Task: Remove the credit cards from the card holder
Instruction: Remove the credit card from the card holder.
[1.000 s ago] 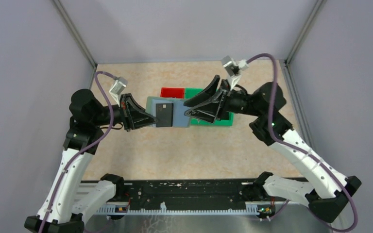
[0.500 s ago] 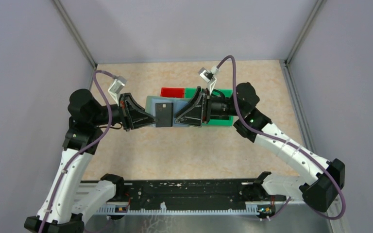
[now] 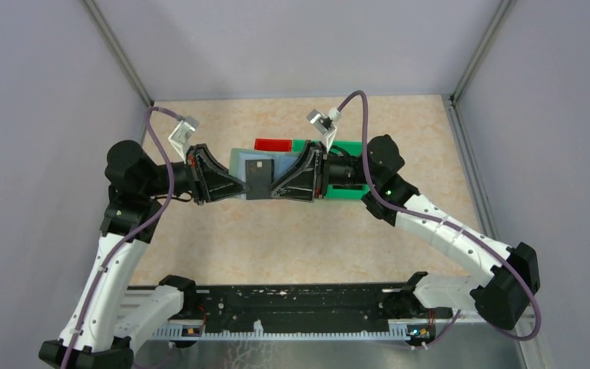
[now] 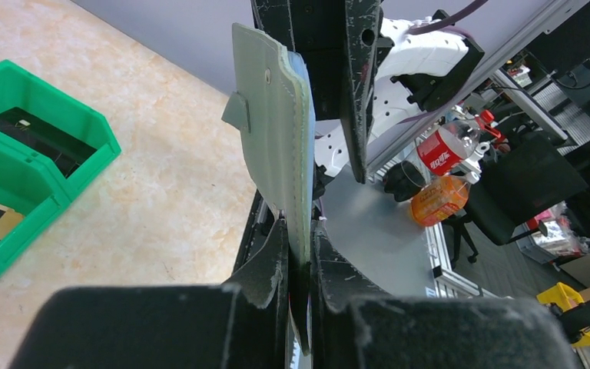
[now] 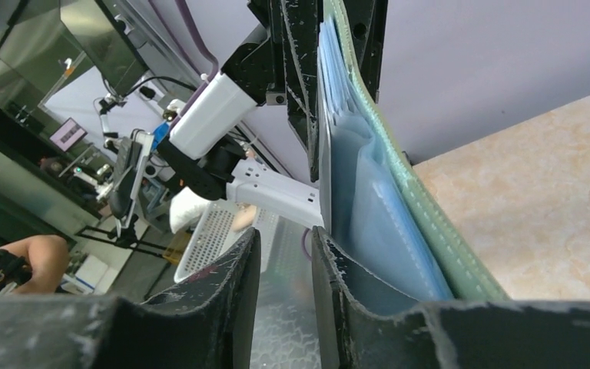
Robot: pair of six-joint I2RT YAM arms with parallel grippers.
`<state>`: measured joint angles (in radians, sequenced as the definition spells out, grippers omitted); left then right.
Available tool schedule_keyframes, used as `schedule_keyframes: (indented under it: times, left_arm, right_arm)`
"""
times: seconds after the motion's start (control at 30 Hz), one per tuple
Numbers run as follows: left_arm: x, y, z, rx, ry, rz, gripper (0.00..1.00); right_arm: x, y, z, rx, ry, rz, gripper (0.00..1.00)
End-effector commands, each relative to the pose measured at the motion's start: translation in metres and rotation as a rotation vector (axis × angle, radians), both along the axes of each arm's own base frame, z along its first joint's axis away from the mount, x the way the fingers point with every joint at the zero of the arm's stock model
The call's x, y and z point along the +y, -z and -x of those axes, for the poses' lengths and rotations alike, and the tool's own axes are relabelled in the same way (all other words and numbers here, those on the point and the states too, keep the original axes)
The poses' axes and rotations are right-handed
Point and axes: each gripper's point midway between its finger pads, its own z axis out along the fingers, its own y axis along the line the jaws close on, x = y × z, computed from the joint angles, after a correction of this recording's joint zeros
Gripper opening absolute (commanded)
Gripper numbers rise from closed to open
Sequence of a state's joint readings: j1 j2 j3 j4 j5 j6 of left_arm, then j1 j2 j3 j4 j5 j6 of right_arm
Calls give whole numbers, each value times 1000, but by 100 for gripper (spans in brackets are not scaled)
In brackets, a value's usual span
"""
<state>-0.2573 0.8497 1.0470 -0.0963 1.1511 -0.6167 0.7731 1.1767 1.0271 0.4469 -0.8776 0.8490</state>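
Note:
The card holder (image 3: 240,163) hangs unfolded in the air, and my left gripper (image 3: 240,188) is shut on its left edge. In the left wrist view the holder (image 4: 273,131) stands edge-on, rising from between the gripper's (image 4: 298,231) two fingers. A dark grey credit card (image 3: 259,181) lies against the holder's inner face. The tips of my right gripper (image 3: 277,191) sit at that card's right edge. In the right wrist view the gripper (image 5: 286,234) stands open with a narrow gap and nothing clearly between the fingers. The holder's blue pockets (image 5: 372,200) lie just right of the right finger.
A red bin (image 3: 273,144) and green bins (image 3: 351,194) stand on the table behind and under the holder. The green bins (image 4: 38,146) hold dark card-like items. Grey walls close in the table on three sides. The black rail with the arm bases (image 3: 292,307) runs along the near edge.
My right arm has swung left toward the holder, bringing its tips to the dark card's right edge, and its jaws have narrowed. The left gripper and the holder have barely moved.

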Motion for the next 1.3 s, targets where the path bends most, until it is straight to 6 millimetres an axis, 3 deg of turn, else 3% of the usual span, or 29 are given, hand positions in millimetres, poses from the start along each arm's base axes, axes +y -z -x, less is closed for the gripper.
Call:
schedule_keyframes:
  times: [0.0, 0.23, 0.43, 0.87, 1.07, 1.27]
  left_arm:
    - [0, -15, 6, -43, 22, 24, 0]
    - [0, -17, 7, -45, 30, 26, 0]
    - [1, -17, 9, -51, 34, 24, 0]
    - [1, -23, 15, -62, 49, 26, 0]
    - [2, -21, 15, -67, 41, 21, 0]
    - [2, -18, 9, -59, 22, 14, 0]
  right_arm:
    - [3, -19, 5, -43, -21, -97, 27]
    - [4, -18, 3, -22, -20, -106, 20]
    - [-8, -14, -10, -37, 74, -40, 35]
    - [-12, -14, -9, -82, 91, 6, 44]
    - [-9, -24, -10, -96, 81, -21, 45]
    - [7, -33, -6, -80, 30, -69, 41]
